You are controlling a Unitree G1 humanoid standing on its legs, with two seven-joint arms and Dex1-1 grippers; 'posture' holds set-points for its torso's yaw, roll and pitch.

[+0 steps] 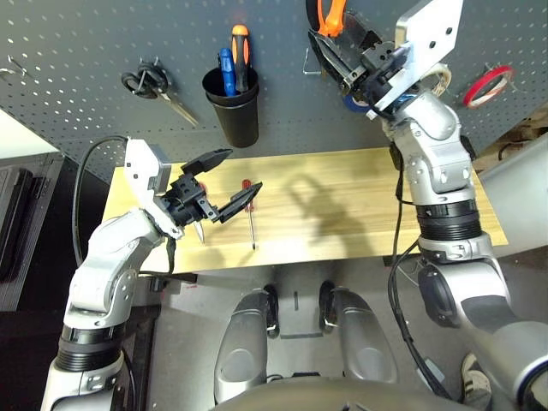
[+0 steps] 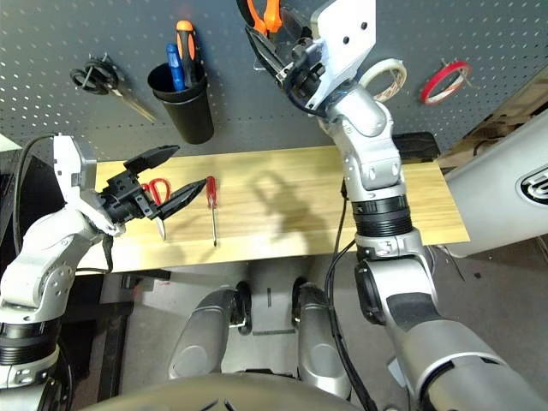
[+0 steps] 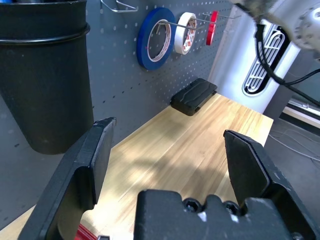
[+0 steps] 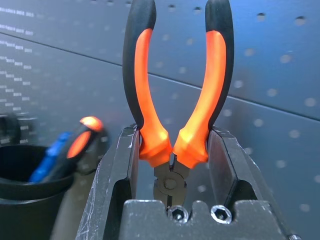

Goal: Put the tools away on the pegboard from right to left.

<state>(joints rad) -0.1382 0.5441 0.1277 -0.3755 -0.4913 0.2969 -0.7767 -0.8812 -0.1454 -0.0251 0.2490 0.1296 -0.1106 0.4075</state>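
right gripper (image 4: 172,150) was clamped on the pliers (image 4: 175,90), handles up against the pegboard (image 1: 86,51). left gripper (image 1: 221,184) hung wide open, holding nothing, over the table (image 1: 360,197) by the screwdriver (image 1: 249,205) and scissors (image 2: 157,193). red tape (image 1: 488,86) hung on the board's right.

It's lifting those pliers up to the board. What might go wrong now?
The right hand grips the orange-and-black-handled pliers only near the pivot, so they might twist or slip. The empty metal hook is small and easy to miss. The raised arm is close to the white tape roll and may knock it.
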